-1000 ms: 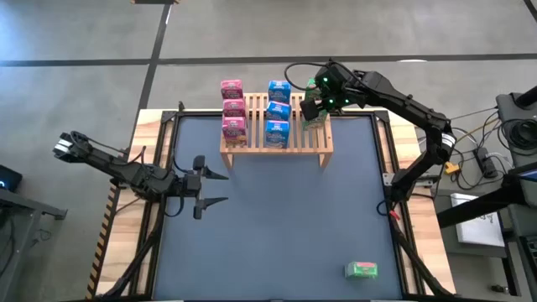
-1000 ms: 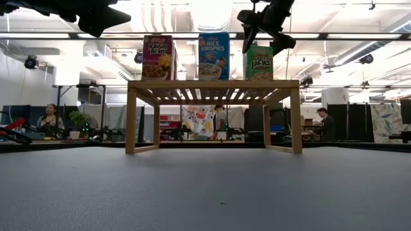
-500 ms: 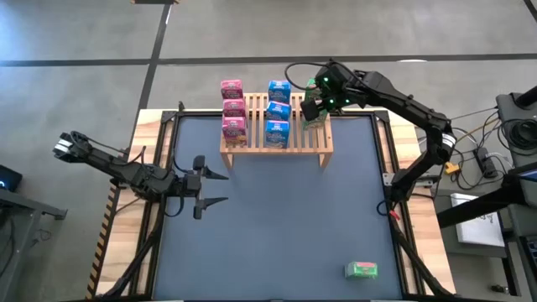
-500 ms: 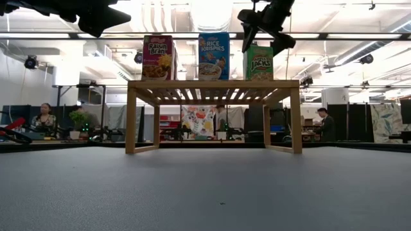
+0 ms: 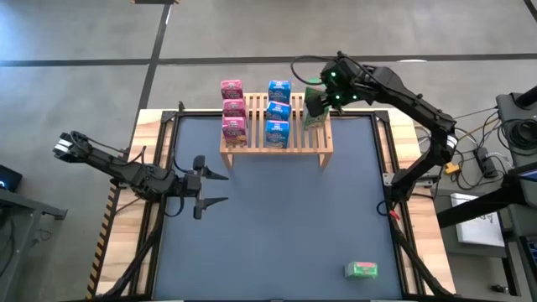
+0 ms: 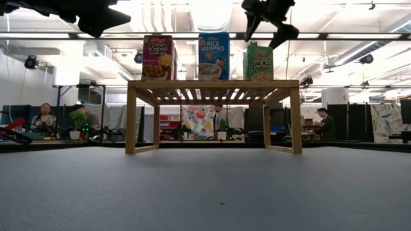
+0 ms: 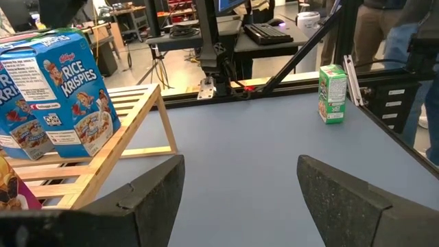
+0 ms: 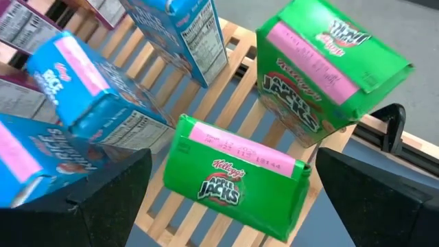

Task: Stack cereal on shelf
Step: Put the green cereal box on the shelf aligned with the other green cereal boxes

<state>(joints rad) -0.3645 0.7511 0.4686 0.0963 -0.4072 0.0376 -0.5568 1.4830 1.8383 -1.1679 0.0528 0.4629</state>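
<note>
1. Light wood slats make up the shelf (image 5: 277,138), which stands at the middle of the table's far edge; the cereal is lined up on it by colour, pink boxes (image 5: 232,109) in one row, blue boxes (image 5: 278,111) in the middle, green boxes (image 8: 236,178) on the end nearest the table's right edge.

2. The rows run front to back, likely so each colour keeps its own lane and the printed fronts face the near edge, as the low view shows.

3. The right gripper (image 5: 317,99) hovers just above the green row with its fingers spread wide and empty; from its wrist view, one green box stands upright between them, clear of both pads. I judge it has let go of a box there.

4. One green box (image 5: 362,269) stands upright near the table's near right corner, well apart from the shelf; it looks like the last one to place.

5. The left gripper (image 5: 201,194) waits over the table's left side, fingers parted, holding nothing.

6. The table (image 5: 277,226) has a dark grey-blue mat framed by pale wood.

7. Beyond it is a workshop with strip lights, desks and seated people (image 6: 46,117).
</note>
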